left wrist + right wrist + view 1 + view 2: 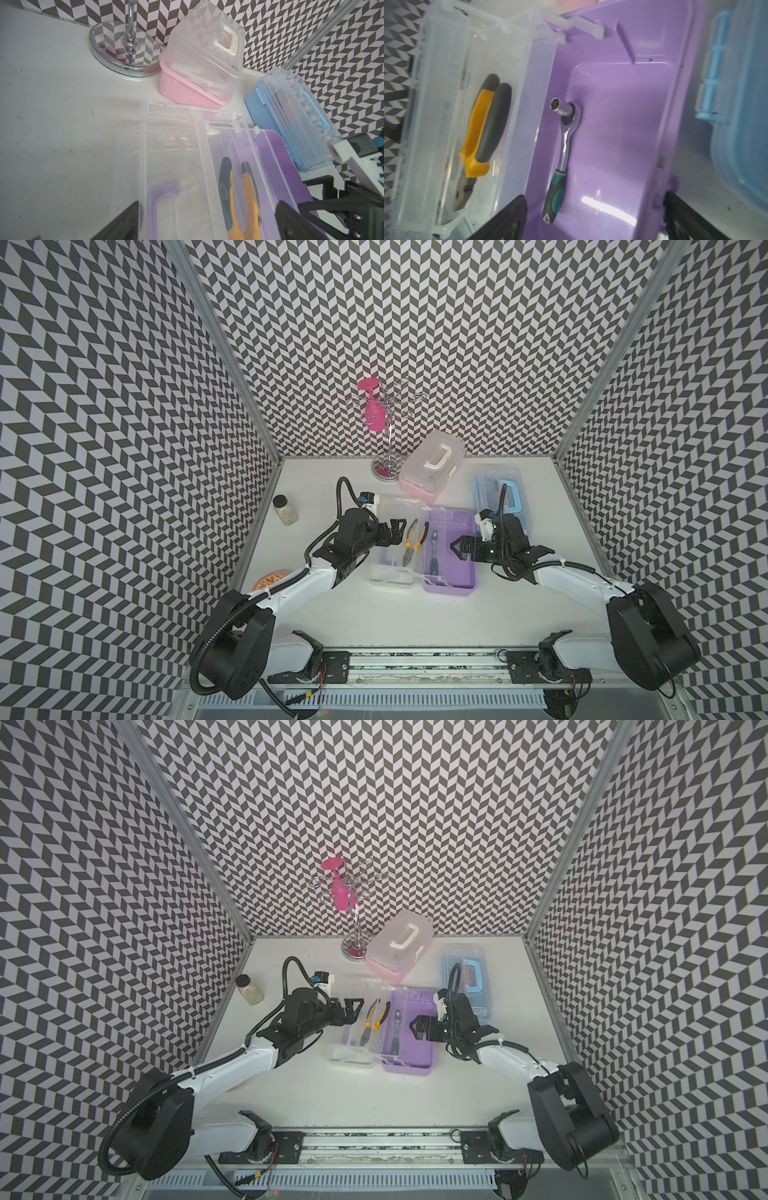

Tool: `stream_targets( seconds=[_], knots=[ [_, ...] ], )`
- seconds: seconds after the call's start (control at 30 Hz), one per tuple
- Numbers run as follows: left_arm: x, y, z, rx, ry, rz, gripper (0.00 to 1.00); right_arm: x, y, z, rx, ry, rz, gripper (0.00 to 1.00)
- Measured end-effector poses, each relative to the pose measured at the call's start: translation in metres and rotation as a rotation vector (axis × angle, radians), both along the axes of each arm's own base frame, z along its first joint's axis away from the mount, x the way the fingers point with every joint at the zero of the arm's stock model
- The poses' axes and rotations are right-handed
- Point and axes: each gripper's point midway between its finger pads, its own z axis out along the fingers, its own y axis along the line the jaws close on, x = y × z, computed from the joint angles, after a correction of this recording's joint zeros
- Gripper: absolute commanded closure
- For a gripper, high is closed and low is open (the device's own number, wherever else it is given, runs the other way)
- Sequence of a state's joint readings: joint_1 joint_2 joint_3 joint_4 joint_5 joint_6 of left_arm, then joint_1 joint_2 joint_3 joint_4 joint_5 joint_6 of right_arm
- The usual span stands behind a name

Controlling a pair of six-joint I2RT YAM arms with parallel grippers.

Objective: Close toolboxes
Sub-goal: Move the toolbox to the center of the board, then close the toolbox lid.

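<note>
Inside purple toolbox (623,124), ratchet (562,153), pliers (481,128) in tray (519,104)

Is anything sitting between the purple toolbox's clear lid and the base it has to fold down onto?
Yes: the right pincer, jaws open, hangs over the purple base, in the path of the clear lid. The ratchet lies flat inside and looks low enough.

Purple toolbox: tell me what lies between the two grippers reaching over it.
In both top views, yellow-handled pliers and a ratchet wrench lie between the left gripper and right gripper, both inside the open purple toolbox.
</note>
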State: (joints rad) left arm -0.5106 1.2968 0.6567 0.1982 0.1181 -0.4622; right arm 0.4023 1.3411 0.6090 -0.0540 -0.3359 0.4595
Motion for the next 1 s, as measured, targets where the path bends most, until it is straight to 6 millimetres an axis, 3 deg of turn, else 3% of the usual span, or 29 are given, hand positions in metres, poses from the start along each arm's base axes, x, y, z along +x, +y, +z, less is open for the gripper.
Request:
stream_targets(
  seconds=[0.33,0.57,1.0],
  knots=[
    [0.002,-0.001,0.004,-0.004,-0.014,0.004,0.01,-0.003,0.013,0.007,0.121,0.003,0.038,0.01],
    [-0.01,-0.02,0.019,-0.029,-0.042,-0.059,0.01,-0.001,0.026,0.019,0.198,-0.023,0.085,0.01],
    [-0.012,-0.028,0.029,-0.001,-0.064,-0.059,0.01,-0.008,0.031,0.009,0.234,0.022,0.111,0.0]
  ],
)
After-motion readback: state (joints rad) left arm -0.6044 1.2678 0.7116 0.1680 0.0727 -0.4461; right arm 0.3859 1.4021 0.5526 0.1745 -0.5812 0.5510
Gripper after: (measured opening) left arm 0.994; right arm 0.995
